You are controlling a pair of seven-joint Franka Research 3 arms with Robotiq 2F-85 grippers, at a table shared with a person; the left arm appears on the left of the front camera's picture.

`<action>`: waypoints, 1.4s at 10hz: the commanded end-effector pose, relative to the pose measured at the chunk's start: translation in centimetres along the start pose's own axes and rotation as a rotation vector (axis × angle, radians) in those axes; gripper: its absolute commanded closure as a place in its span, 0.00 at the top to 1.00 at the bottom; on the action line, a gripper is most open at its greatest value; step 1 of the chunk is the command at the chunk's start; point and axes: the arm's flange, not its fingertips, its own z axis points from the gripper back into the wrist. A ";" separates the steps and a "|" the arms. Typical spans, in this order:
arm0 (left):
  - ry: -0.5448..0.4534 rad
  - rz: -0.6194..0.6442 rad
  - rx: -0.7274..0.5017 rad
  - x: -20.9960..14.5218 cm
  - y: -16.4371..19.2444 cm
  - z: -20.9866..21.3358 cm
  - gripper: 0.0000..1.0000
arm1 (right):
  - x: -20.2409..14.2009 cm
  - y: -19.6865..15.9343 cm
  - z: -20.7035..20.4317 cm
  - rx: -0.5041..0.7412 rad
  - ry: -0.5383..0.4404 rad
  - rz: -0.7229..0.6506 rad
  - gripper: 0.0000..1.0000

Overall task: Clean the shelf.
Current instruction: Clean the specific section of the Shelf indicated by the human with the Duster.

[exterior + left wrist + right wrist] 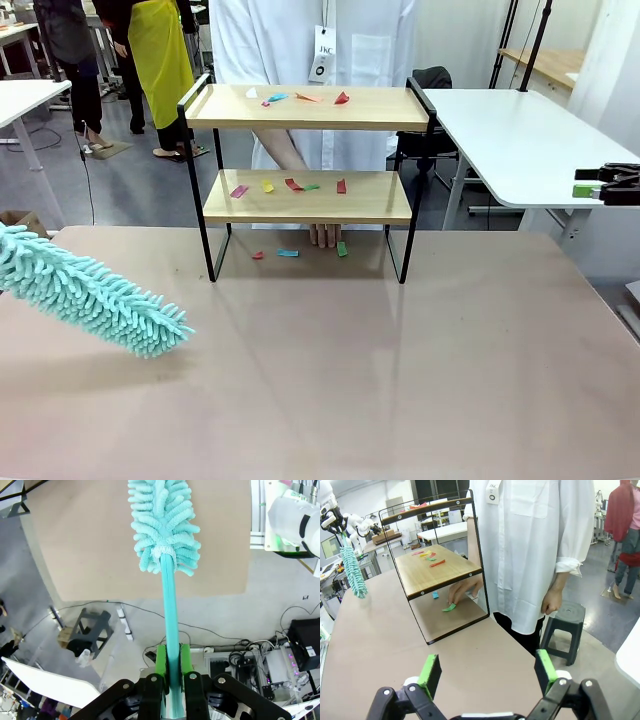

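The shelf (305, 108) stands at the far middle of the brown table, with small coloured paper scraps (292, 184) on both wooden boards and on the table beneath. My left gripper (171, 665) is shut on the handle of a teal fluffy duster (162, 525), whose head (90, 295) hangs over the table's left side, well short of the shelf. At the right edge my right gripper (590, 184) stays open and holds nothing, away from the shelf (440, 565). A person's hand (462, 592) rests beside a green scrap (449, 608) under the lower board.
A person in a white shirt (300, 40) stands right behind the shelf. White tables (520, 140) stand to the right and far left. A black stool (565, 625) sits on the floor beside the person. The brown table (380, 360) has bare room in front.
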 end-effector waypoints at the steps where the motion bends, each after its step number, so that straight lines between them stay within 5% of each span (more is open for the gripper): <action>1: 0.014 -0.009 0.003 -0.2 -0.3 0.1 0.13 | 0.2 0.0 -0.2 -0.001 -0.001 0.004 1.00; 12: 0.000 0.000 0.000 0.0 0.0 0.0 0.13 | 0.2 0.0 -0.2 -0.001 -0.001 0.004 1.00; 14: -0.193 -0.011 -0.052 0.5 -1.0 -0.7 0.13 | 0.2 0.0 -0.2 -0.001 -0.001 0.004 1.00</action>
